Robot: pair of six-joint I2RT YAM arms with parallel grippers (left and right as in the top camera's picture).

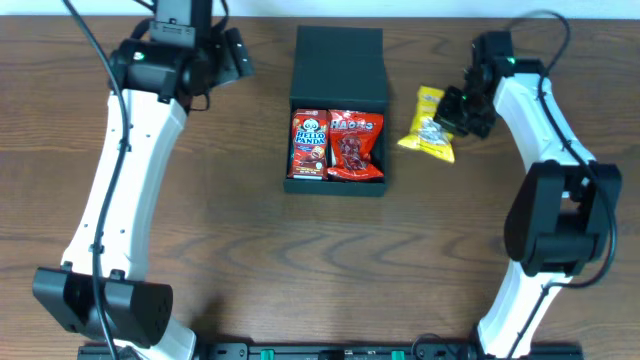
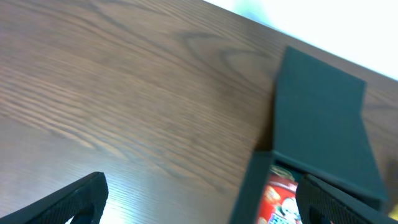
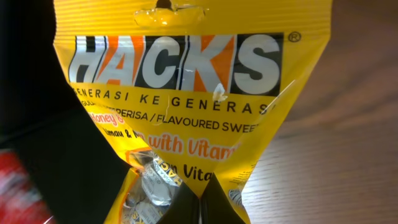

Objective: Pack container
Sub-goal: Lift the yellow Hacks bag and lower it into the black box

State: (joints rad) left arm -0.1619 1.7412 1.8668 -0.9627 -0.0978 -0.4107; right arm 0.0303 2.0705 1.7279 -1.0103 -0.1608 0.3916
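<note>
The left arm reached up along the left side of the counter (image 1: 220, 230), with bare wood all around it. The left hand (image 1: 238, 55) hovered near the far edge, turned toward the box and holding nothing. In the wrist view its fingers (image 2: 68, 202) were spread wide, and only their dark tips showed at the bottom corners. The box (image 1: 338, 187) sat mid-counter, a clear gap away from that hand. Its lid (image 1: 340, 62) lay folded open toward the far edge. Inside, a red Hello Panda packet (image 1: 309, 145) and a second red packet (image 1: 356, 145) lay side by side, filling the tray from wall to wall. Just to the right, a narrow strip of wood separated the box from a yellow sweets bag (image 1: 428, 125). The right hand (image 1: 462, 108) was pinching this bag at its right edge, with the forearm bending back toward the near edge. In the right wrist view the bag filled the frame, its lower part bunched and cut off, and the dark fingertips (image 3: 50, 155) hid its bottom middle.
</note>
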